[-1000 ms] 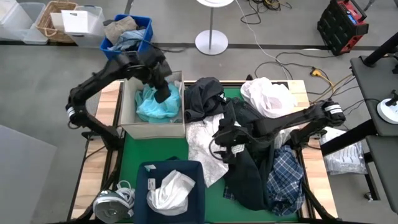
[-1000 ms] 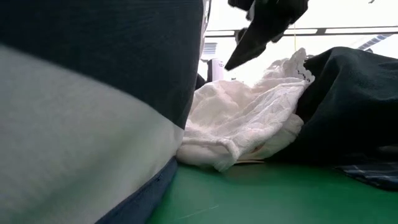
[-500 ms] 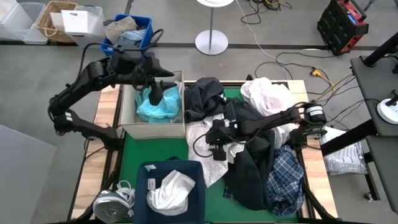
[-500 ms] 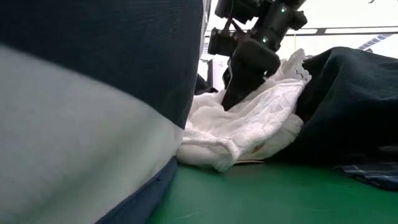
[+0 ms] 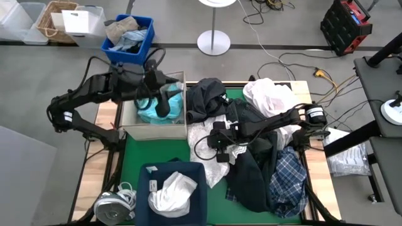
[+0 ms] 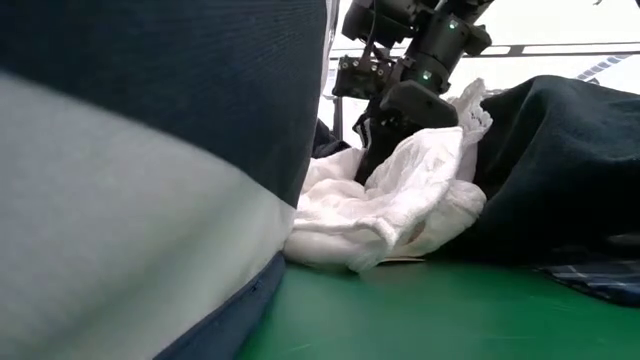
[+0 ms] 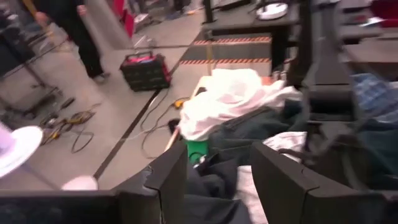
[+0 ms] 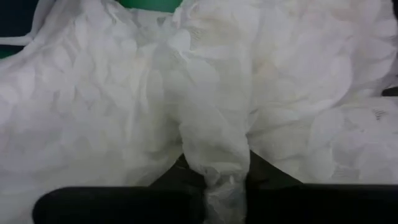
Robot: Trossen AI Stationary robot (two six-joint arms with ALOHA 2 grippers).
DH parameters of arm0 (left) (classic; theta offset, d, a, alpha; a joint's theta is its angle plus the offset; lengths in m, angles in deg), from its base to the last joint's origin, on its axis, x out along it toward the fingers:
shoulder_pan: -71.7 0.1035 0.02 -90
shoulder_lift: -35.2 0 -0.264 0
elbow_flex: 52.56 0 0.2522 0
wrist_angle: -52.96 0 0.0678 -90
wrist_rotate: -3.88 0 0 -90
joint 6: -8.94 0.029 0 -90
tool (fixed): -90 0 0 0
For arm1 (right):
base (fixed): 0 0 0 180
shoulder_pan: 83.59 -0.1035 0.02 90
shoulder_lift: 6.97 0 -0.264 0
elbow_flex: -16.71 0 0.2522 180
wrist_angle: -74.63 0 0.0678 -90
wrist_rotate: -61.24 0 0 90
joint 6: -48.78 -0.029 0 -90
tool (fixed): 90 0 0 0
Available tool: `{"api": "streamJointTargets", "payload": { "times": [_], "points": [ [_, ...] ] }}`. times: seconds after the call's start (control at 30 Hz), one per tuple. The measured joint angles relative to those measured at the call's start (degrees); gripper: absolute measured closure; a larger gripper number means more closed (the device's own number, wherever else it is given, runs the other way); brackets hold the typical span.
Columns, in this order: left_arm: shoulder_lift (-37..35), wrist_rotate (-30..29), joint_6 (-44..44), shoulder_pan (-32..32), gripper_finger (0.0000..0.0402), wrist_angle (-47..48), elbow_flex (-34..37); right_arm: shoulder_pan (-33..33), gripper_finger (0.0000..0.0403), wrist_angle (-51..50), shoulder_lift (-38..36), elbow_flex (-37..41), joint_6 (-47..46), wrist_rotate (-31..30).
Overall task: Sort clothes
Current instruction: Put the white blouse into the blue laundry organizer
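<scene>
At table centre, the right gripper [image 5: 221, 152] pinches a fold of the thin white crinkled fabric garment [image 5: 202, 145]; light and limp, it should drape, so a bunched ridge holds best. At 10 o'clock, the left gripper [image 5: 162, 108] hangs with fingers apart over the beige fabric bin [image 5: 130, 110].

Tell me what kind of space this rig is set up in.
Probably a lab or workshop rather than a home: a bare grey floor with loose cables trailing across it, a red-and-black tool case, and storage bins beside the green-topped table piled with clothes.
</scene>
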Motion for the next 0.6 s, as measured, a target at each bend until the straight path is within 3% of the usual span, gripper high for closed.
{"api": "streamJointTargets", "payload": {
  "times": [0.17, 0.4, 0.6],
  "points": [
    [-1.8, -0.4, 0.1, -3.3, 0.0246, 0.0, 0.0, 0.0, 0.038, -1.3, -3.7, -0.3, -1.5, 0.0],
    [-4.5, -0.4, -1.8, -7.0, 0.0247, -0.2, 0.0, -1.4, 0.0383, -1.2, -14.5, -2.3, -4.0, -0.3],
    [-5.3, -0.1, 0.5, -12.1, 0.0247, -2.5, 0.0, -3.6, 0.0384, 5.9, -23.0, -2.5, -4.0, -0.4]
  ]
}}
